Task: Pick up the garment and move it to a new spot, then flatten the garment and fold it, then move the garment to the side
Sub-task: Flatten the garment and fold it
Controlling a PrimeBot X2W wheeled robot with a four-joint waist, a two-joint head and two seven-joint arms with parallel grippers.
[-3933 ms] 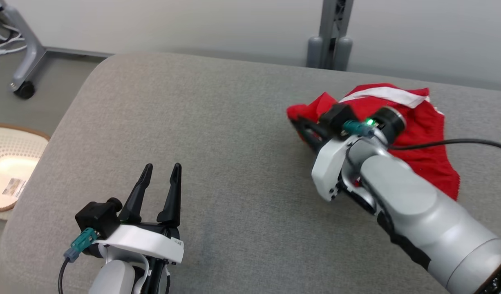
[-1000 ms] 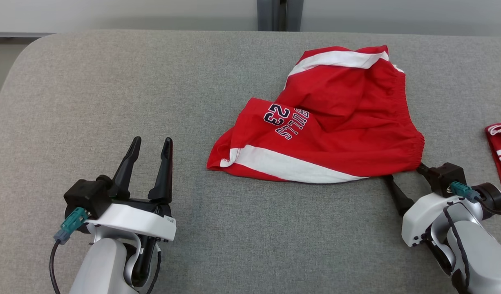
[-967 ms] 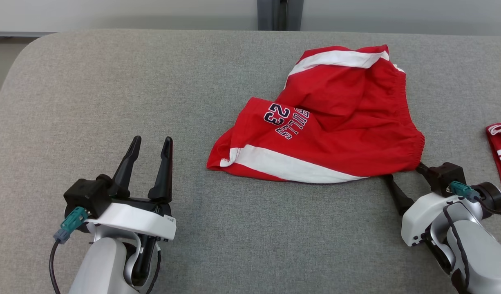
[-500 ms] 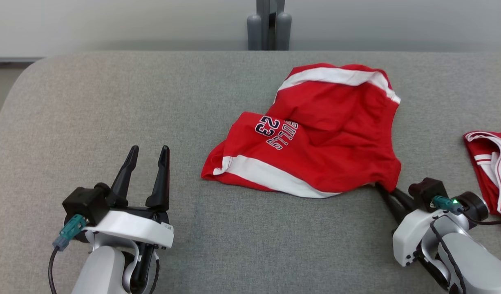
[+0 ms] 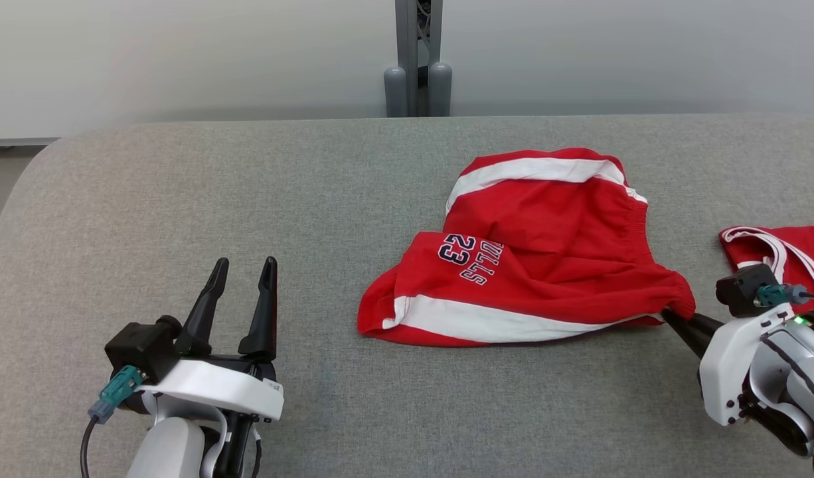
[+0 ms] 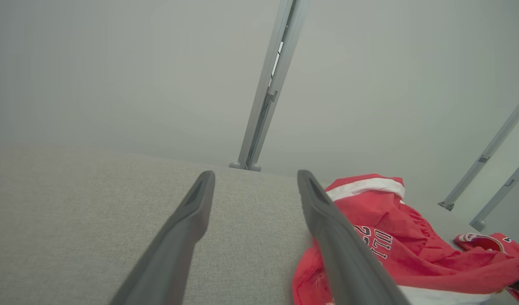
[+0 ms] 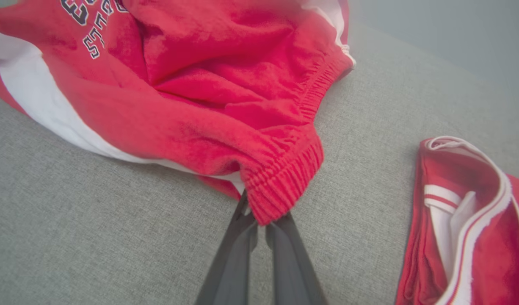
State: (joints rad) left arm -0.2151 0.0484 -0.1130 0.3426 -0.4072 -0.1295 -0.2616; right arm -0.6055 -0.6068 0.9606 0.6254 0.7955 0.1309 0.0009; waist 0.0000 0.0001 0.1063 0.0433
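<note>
The garment [image 5: 540, 265] is a pair of red shorts with white stripes and dark "23" lettering, lying rumpled on the grey padded table [image 5: 247, 186]. My right gripper [image 5: 672, 318] is shut on the elastic waistband corner at the garment's near right end. The right wrist view shows both dark fingers pinched together on that red waistband [image 7: 280, 186]. My left gripper [image 5: 244, 269] stands open and empty at the lower left, well left of the garment [image 6: 395, 250].
A second red and white piece of clothing [image 5: 789, 255] lies at the table's right edge, close behind my right wrist, also seen in the right wrist view [image 7: 467, 224]. A grey post [image 5: 417, 60] stands behind the table against a pale wall.
My right gripper has shut on the garment's waistband corner and pulled it rightwards, stretching the cloth. The head camera has tilted, showing more of the wall. The left arm has moved slightly.
</note>
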